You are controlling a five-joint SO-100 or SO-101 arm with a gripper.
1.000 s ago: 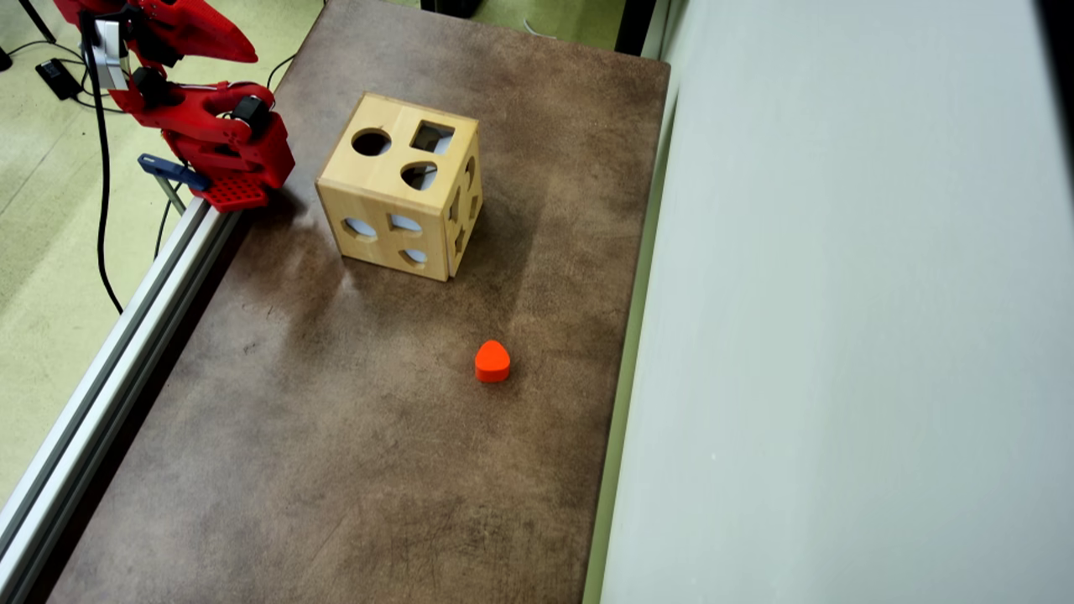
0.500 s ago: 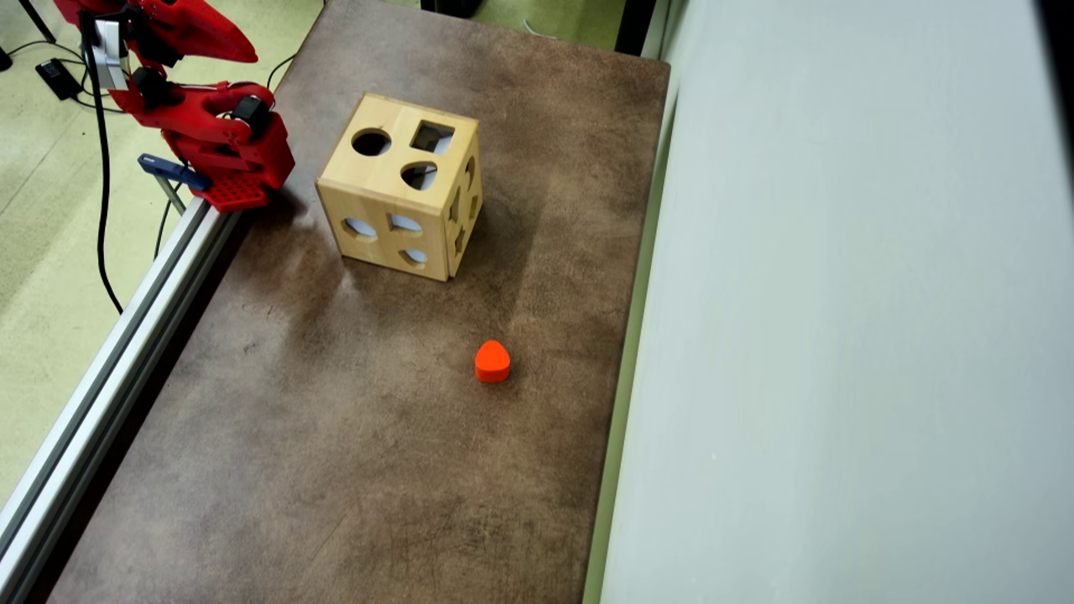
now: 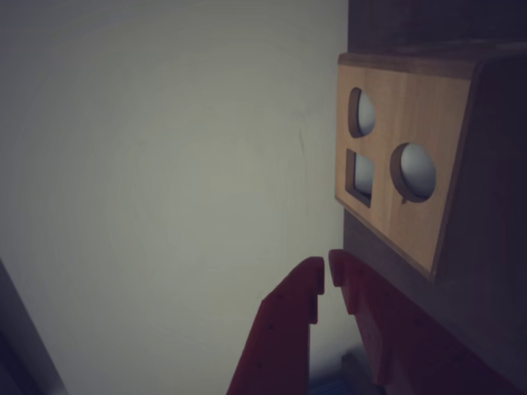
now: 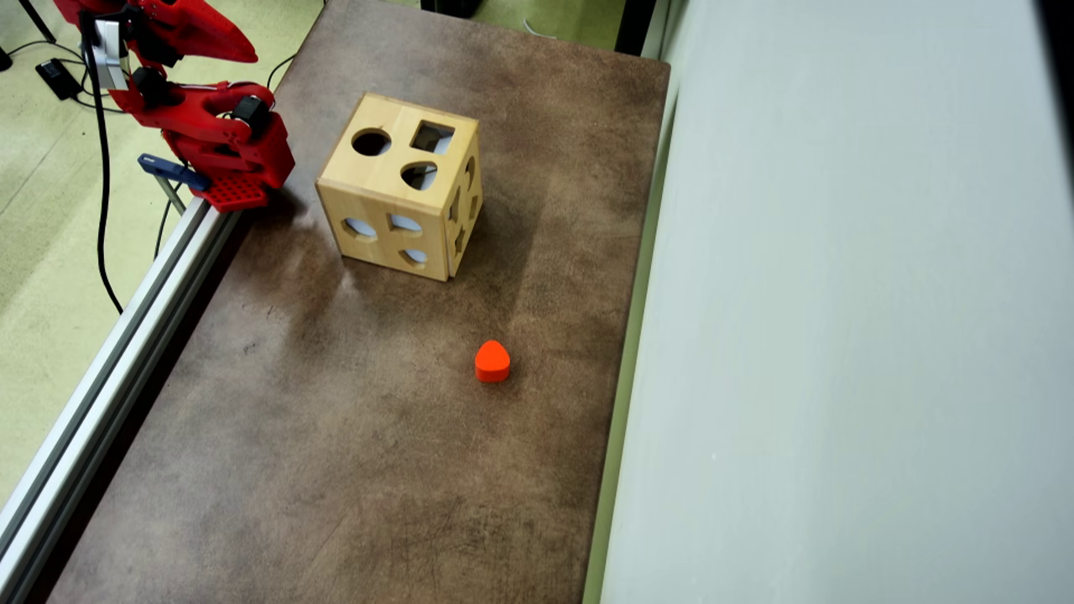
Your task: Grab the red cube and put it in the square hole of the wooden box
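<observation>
the wooden box [image 4: 401,186] is seen in the overhead view on the brown bench [image 4: 352,436], standing on one face and turned slightly, so that one vertical corner edge points toward the lower right of that view. being a cube, it shows no long axis. its top face carries three cutouts: a round hole [image 4: 371,142], the square hole [image 4: 432,137] to the right of it, and a rounded teardrop cutout [image 4: 418,175] just below the square one. the square hole faces straight up.

no red cube can be made out in either view. an orange-red rounded block [image 4: 492,361] lies on the bench below and to the right of the box, well apart from it, its narrower end pointing up the picture.

the red arm [image 4: 201,126] is folded up left of the box, at the bench's edge. in the wrist view the gripper [image 3: 327,274] is seen with its jaws nearly closed, tips almost touching, nothing between them; the box [image 3: 412,164] appears to their upper right.
</observation>
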